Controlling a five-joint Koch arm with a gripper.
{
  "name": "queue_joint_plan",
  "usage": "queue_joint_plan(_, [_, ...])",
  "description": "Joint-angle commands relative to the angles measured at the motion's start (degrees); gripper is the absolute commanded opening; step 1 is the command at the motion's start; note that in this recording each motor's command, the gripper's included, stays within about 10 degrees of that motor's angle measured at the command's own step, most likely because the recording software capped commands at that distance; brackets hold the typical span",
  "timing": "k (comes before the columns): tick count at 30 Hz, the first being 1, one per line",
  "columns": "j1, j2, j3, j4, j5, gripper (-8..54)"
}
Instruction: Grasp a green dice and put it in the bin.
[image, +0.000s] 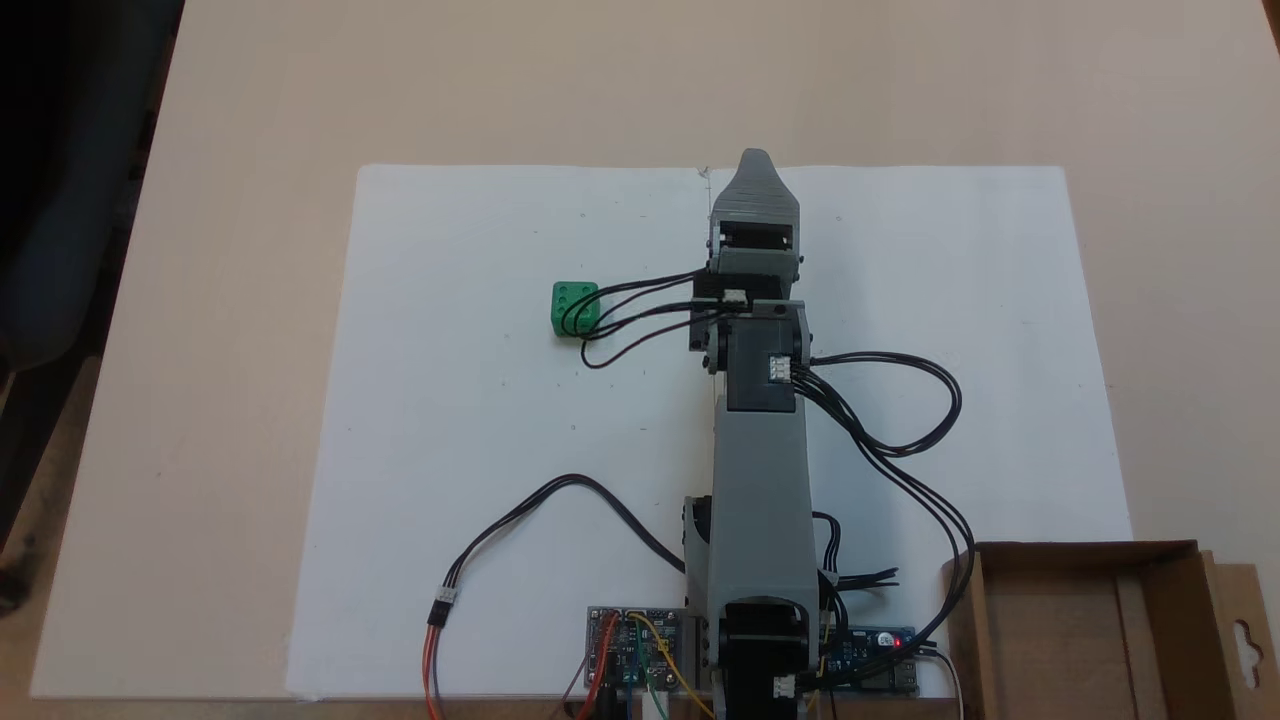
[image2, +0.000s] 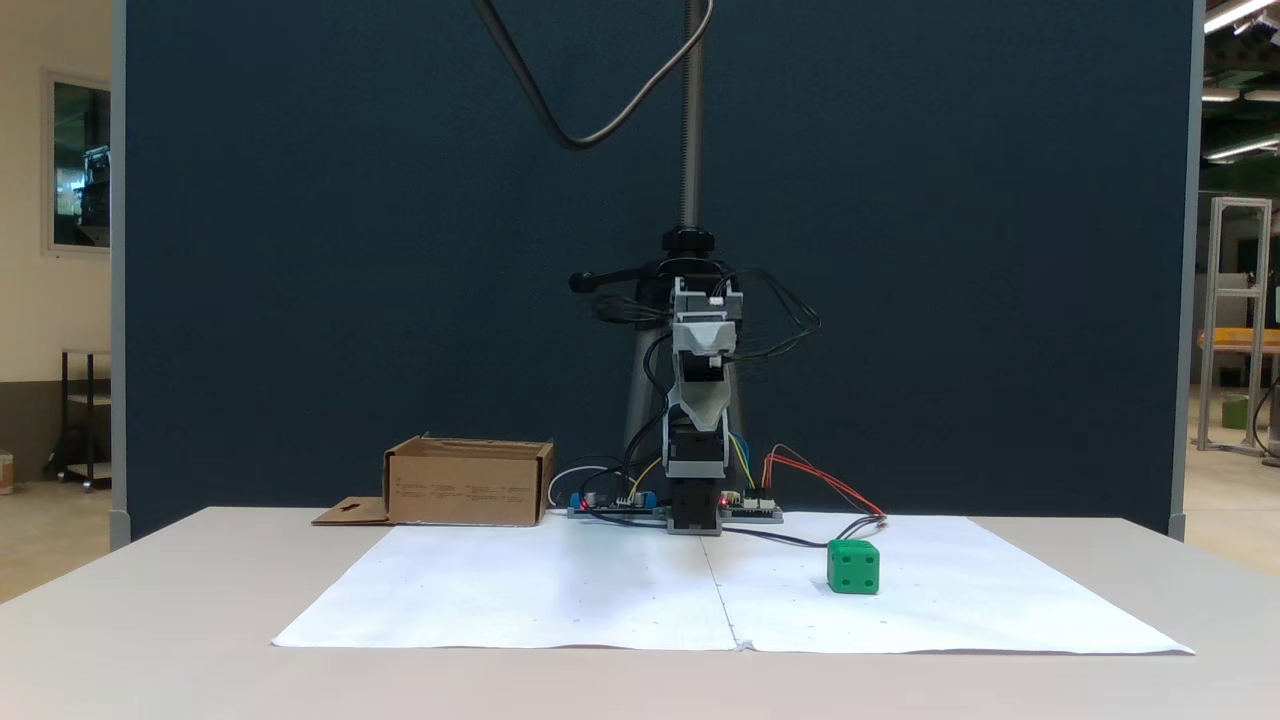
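Observation:
The green dice rests on the white paper sheet, with some black arm cables crossing over it in the view from above. My gripper is held above the sheet's middle seam, pointing away from the base, with its jaws part open and nothing in them. In the view from above the dice lies well to its left. The bin, a brown cardboard box, stands beside the arm's base and holds nothing that I can see.
Circuit boards with loose wires sit at the arm's base. A flap with a hang-hole sticks out of the box. A camera pole rises behind the arm against a dark blue screen.

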Motion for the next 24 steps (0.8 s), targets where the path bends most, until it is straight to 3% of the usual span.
queue_joint_plan(1, [-1.58, 1.05, -5.36, 9.21, 1.85, 42.0])
queue_joint_plan(8, [-6.33, 1.23, -5.71, 29.78, 6.33, 42.0])
queue_joint_plan(13, [-17.14, 1.93, -11.69, 46.14, 15.03, 41.9])
queue_joint_plan(24, [-20.30, 0.62, -13.97, 47.02, 19.69, 42.1])
